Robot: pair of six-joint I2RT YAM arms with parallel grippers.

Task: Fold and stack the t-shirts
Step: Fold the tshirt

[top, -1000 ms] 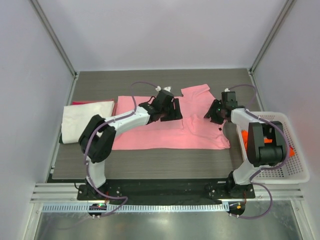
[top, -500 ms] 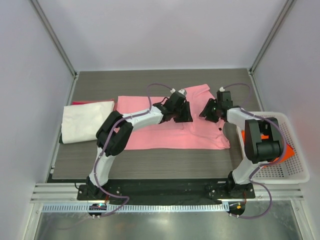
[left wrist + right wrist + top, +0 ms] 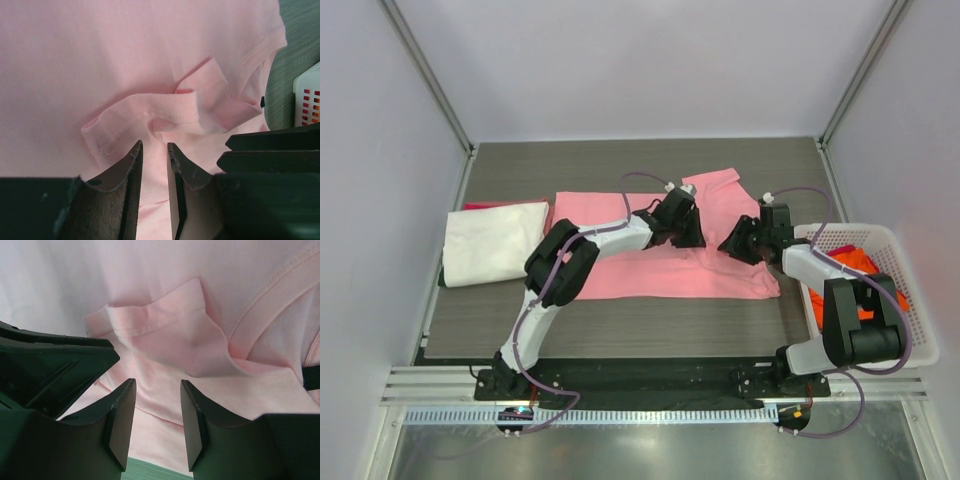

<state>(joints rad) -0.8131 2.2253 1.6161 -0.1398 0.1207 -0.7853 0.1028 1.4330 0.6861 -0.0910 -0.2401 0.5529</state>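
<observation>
Two arms rise from the near edge of the table (image 3: pixel 620 335) and reach over a light pink t-shirt (image 3: pixel 640 268). It lies spread flat across the middle of the dark board, its near hem running straight from left to right. Just right of it stands a white mesh basket (image 3: pixel 895 345) with a bright orange t-shirt (image 3: pixel 855 262) bunched in its far end.

Farther in, both grippers sit low over the right part of the pink shirt, near its neckline. The right gripper (image 3: pixel 157 382) hangs with its jaws plainly apart, pink cloth showing between them and nothing clasped. A small dark neck label (image 3: pixel 311 376) sits off to its side. The left gripper (image 3: pixel 153 145) has its jaws drawn to a narrow slit right at a rumpled flap (image 3: pixel 162 107) with a stitched hem; whether they nip the cloth cannot be told.

At the left, just beside the pink shirt, a folded cream-white t-shirt (image 3: pixel 490 240) lies on a red t-shirt (image 3: pixel 472 206), only a sliver of which shows. Farthest back, one pink sleeve (image 3: pixel 712 182) points toward the rear wall.
</observation>
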